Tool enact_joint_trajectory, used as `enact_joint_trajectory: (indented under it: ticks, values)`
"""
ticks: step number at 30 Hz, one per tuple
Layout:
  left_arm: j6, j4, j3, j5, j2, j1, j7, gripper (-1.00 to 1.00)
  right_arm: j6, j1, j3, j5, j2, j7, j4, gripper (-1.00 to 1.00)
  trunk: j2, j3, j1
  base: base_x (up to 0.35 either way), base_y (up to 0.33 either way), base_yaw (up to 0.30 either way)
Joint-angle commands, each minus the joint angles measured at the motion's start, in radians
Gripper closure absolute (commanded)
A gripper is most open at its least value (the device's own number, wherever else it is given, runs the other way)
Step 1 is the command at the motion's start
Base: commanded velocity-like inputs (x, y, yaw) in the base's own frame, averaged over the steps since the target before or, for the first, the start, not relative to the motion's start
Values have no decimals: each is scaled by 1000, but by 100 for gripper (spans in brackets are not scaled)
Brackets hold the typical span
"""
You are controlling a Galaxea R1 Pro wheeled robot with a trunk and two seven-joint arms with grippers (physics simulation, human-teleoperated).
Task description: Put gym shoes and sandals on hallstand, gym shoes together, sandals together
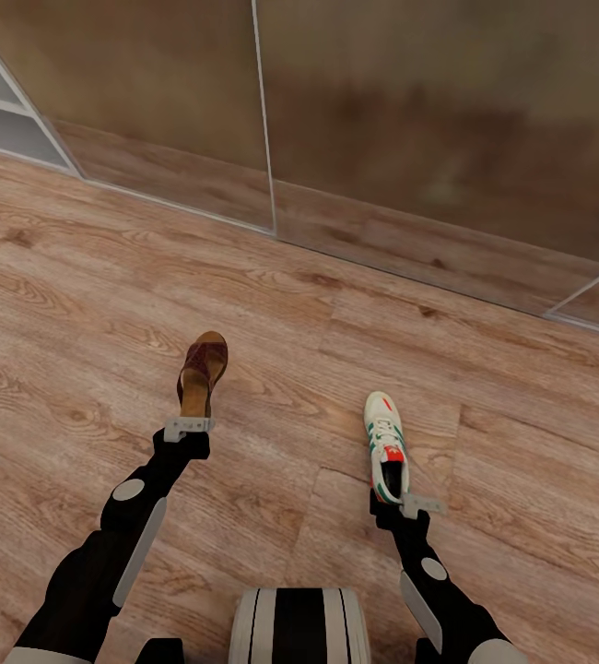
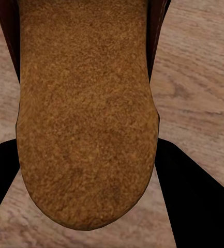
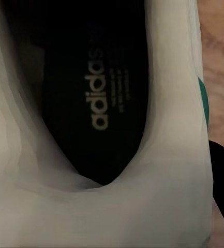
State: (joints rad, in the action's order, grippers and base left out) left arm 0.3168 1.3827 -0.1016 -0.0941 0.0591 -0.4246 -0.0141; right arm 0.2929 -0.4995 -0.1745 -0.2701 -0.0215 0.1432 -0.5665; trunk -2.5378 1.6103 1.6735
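Floor: light brown wood planks (image 1: 88, 304) with clear grain run under me and out to a wall ahead.
Wall: tall glossy brown panels (image 1: 428, 120) split by thin pale seams; the planks are mirrored along their lower edge.
Shelving: a corner of a light grey unit (image 1: 0, 115) shows at the far left, with two open compartments; I cannot tell what, if anything, sits in them.
My arms: both black forearms reach forward, my left arm (image 1: 120, 530) on the left, my right arm (image 1: 438, 576) on the right.
Shoe: a white sneaker (image 1: 386, 447) with green stripes and a red tongue, toe pointing away from me; in my right wrist view its dark insole (image 3: 99, 93) fills the opening.
Sandal: a brown sandal (image 1: 202, 373) with a dark woven strap and tan footbed (image 2: 86, 113), toe away, well apart from the sneaker.
My left gripper (image 1: 188, 428): clamped on the sandal's heel.
My right gripper (image 1: 414, 504): clamped on the sneaker's heel.
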Motion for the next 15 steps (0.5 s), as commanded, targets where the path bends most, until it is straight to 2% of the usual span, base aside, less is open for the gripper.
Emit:
enact_joint_trajectory:
  ticks: [1, 15]
  values:
    - [5, 1, -1, -9, 1, 0, -3, 100, 5, -1, -8, -11, 1, 7, 0, 100, 0, 1, 0, 0, 0, 0]
    - [5, 1, -1, -10, 1, 0, -3, 100, 5, -1, -8, -11, 1, 7, 0, 100, 0, 1, 0, 0, 0, 0]
